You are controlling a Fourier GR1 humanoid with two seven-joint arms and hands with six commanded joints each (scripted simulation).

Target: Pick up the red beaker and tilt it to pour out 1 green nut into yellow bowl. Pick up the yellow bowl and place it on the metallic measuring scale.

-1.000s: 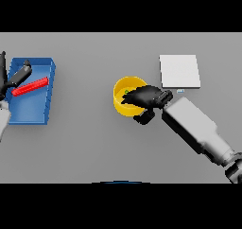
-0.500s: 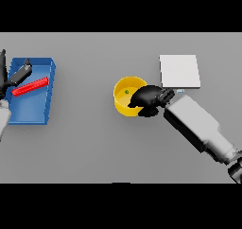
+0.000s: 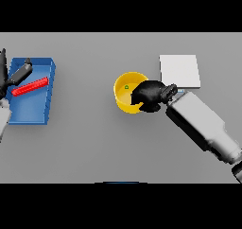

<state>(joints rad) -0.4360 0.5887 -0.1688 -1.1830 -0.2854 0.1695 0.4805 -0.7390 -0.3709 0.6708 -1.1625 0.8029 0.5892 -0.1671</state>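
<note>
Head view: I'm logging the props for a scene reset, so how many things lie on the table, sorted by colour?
Yellow: 1, the yellow bowl, gripped by the right hand
Green: 1, the green nut in that bowl
Red: 1, the red beaker lying in the tray
Blue: 1, the blue tray
Metallic: 1, the measuring scale
Total: 5
</note>
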